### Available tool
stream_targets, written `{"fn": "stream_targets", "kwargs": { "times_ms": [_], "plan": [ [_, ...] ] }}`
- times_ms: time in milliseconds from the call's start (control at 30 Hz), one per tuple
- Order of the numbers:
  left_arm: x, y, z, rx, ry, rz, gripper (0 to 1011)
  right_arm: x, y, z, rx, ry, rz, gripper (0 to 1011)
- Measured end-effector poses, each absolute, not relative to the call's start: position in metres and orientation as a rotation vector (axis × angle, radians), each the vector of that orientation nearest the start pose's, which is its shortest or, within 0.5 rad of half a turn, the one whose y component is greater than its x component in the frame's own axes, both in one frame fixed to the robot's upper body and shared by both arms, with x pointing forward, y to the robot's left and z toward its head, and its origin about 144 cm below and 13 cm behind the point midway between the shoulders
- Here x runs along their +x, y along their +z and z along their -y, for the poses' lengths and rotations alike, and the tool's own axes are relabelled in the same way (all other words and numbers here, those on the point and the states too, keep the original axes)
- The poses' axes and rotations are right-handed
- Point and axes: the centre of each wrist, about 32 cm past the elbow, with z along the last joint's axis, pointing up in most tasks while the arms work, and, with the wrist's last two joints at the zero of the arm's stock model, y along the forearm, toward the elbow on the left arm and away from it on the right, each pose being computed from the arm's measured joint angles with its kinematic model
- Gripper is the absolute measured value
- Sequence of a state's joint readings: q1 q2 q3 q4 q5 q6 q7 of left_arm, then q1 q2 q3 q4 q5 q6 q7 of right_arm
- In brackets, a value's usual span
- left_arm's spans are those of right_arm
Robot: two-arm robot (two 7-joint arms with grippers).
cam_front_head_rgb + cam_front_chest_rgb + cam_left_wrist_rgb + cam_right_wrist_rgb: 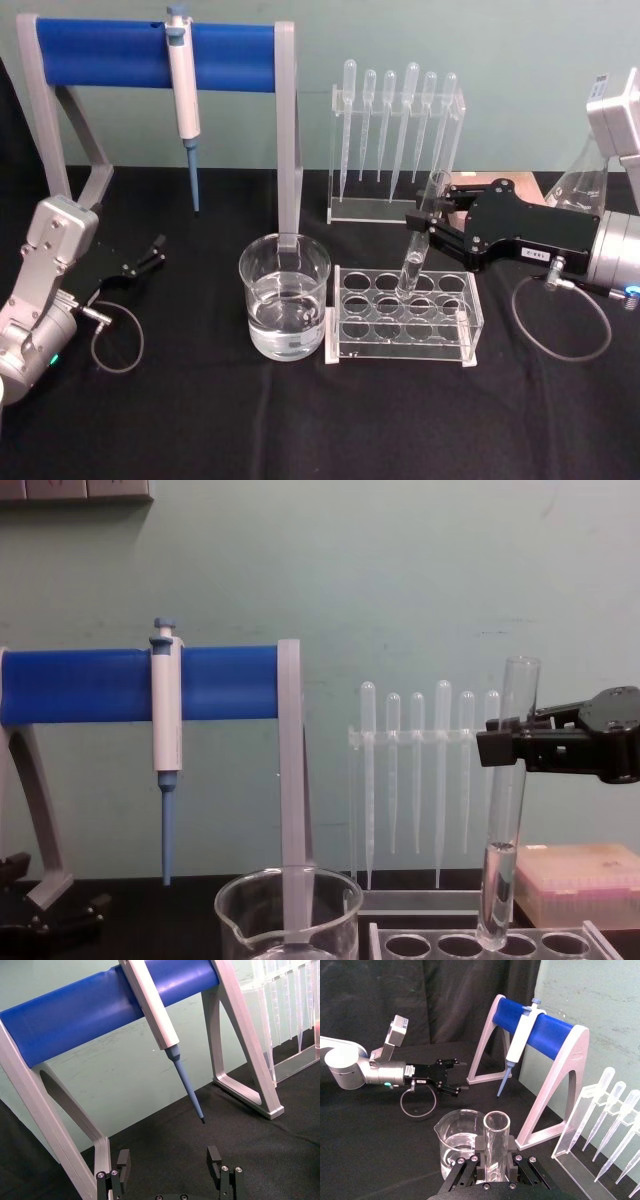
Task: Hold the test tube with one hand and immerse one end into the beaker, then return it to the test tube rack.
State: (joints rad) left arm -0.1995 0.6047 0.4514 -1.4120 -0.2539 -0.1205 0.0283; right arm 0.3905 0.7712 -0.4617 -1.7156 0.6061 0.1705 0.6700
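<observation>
The test tube (418,235) stands nearly upright with my right gripper (432,222) shut on its upper part. Its rounded lower end is at the mouth of a back-row hole of the clear rack (400,345). In the chest view the test tube (505,810) rises well above the right gripper (497,746). In the right wrist view its open rim (496,1122) shows between the fingers (512,1160). The beaker (285,300), partly filled with clear liquid, stands just left of the rack; it shows as beaker (288,910) and beaker (455,1142) too. My left gripper (152,250) rests open at the far left.
A blue-barred stand (150,55) with a hanging pipettor (183,90) rises behind the beaker. A clear holder of plastic pipettes (395,130) stands behind the rack. A flask (580,180) sits at the back right, and a pink-topped box (580,880) beside the rack.
</observation>
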Motion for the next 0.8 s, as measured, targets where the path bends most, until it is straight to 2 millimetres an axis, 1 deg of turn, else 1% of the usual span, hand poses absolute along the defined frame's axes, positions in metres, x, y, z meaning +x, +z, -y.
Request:
{"fn": "stream_targets", "kwargs": {
  "times_ms": [800],
  "plan": [
    [0.4886, 1.1398, -0.3097, 0.304, 1.248, 0.285, 1000, 0.5095, 1.2898, 0.2998, -0.209, -0.505, 0.141, 238]
  ]
}}
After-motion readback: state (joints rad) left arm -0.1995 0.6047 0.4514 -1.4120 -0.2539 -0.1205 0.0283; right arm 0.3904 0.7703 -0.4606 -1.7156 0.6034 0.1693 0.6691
